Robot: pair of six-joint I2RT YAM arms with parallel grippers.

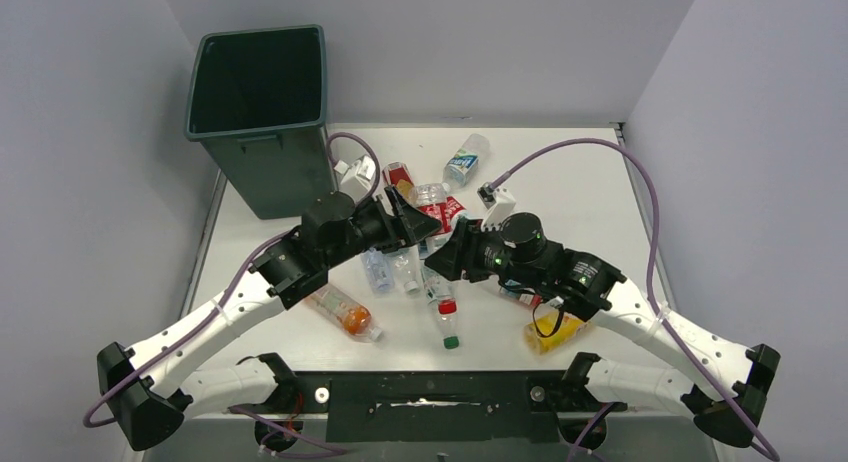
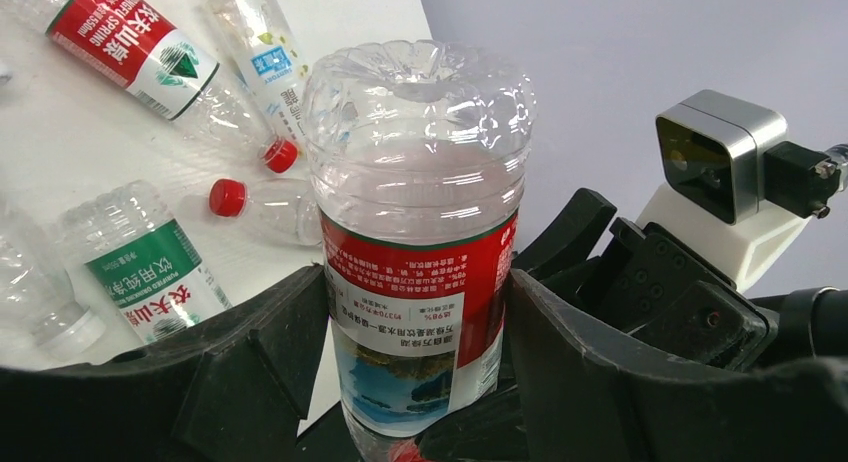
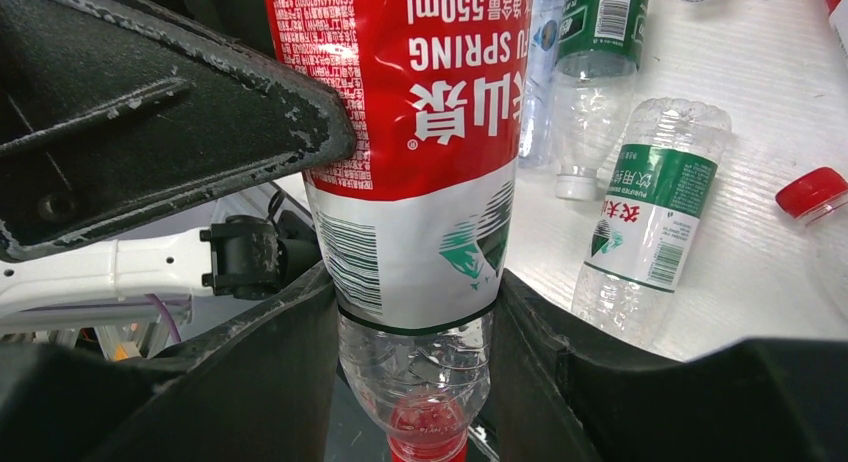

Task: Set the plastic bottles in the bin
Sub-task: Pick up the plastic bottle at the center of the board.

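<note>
Bottle with scenic red label (image 2: 420,282) sits clamped within left end effector (image 2: 415,302); right end effector (image 3: 415,292) clamps the same red 550ml bottle (image 3: 400,102), cap wristward.

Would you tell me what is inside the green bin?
Only dark inner walls show in the bin; nothing lies in view. Its near wall and shadow hide the bottom.

Dark green bin (image 1: 265,172); picture-label bottle (image 2: 418,282) — red, white, blue-green landscape; same bottle (image 3: 420,132), logo side, red over white, green emblem, red-capped.
</note>
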